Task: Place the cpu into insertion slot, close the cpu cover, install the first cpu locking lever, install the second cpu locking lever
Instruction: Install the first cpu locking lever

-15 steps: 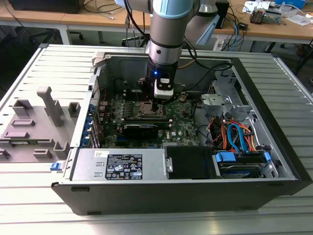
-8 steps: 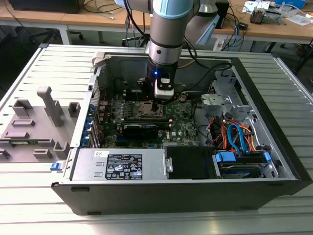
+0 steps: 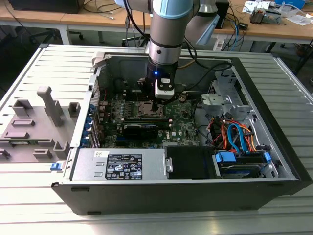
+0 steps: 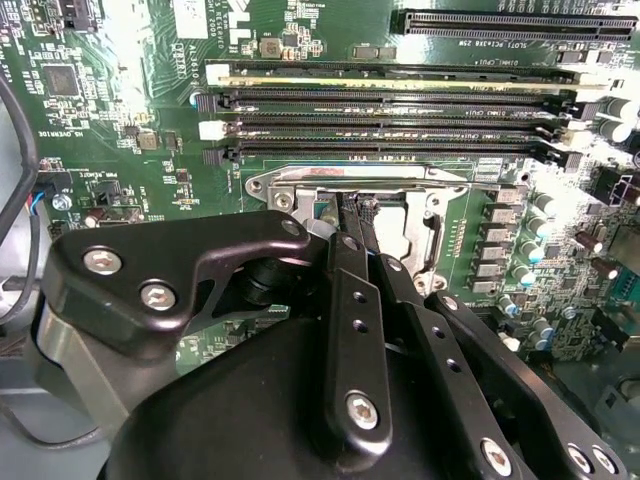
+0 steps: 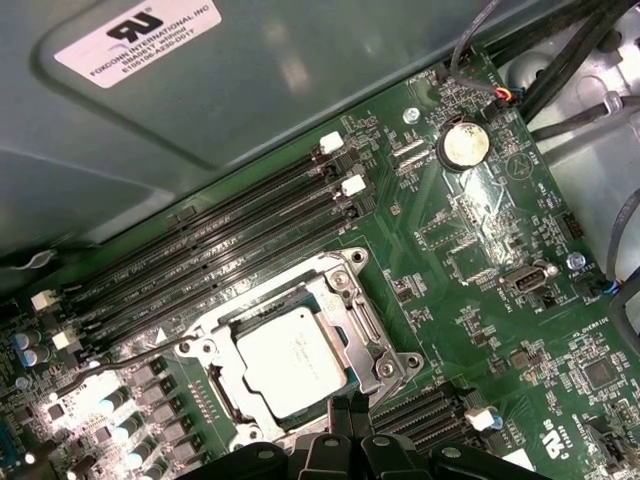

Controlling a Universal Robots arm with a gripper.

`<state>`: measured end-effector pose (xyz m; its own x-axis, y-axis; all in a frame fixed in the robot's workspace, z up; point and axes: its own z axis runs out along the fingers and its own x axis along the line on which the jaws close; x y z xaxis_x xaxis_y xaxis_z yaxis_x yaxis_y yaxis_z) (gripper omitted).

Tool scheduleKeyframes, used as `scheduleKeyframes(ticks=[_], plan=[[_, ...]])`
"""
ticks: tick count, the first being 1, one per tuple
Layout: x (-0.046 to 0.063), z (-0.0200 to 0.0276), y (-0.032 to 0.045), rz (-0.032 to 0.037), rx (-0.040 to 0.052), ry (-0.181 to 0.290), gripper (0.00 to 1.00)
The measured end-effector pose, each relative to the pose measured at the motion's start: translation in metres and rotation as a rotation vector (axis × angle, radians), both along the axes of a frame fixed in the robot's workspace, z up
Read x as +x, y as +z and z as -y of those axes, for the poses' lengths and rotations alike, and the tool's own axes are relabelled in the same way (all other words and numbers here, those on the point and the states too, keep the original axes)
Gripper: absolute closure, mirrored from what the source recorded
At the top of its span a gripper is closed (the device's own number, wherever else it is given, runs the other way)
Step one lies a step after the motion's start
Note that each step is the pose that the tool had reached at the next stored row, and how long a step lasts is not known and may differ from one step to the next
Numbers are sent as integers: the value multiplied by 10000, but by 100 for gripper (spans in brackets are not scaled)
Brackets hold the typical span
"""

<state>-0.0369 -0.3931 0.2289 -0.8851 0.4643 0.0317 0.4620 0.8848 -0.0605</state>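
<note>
The cpu (image 5: 290, 362), a square chip with a silvery top, lies flat in the insertion slot (image 5: 222, 402) on the green motherboard. The cpu cover (image 5: 352, 305), a silvery frame plate, lies down around it, with the chip showing through its window. A thin wire lever (image 5: 150, 352) sticks out from one corner of the socket. My gripper (image 5: 350, 418) stands at the socket's edge, its black fingers pressed together with nothing visible between them. In the second wrist view the gripper (image 4: 347, 210) tapers onto the metal frame (image 4: 432, 205). In the exterior view the gripper (image 3: 157, 103) reaches down into the open computer case.
Long black memory slots (image 5: 220, 255) run alongside the socket, and a coin battery (image 5: 463, 143) sits further off. In the exterior view the case walls (image 3: 274, 122) ring the board. Orange and blue cables (image 3: 234, 137) crowd the right. A power supply (image 3: 122, 164) lies in front, a grey fixture (image 3: 39, 122) to the left.
</note>
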Motion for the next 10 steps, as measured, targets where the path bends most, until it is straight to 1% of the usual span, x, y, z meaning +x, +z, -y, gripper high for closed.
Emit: scheduleKeyframes(ticks=[10], plan=[[0,0,0,1,3,158,89]])
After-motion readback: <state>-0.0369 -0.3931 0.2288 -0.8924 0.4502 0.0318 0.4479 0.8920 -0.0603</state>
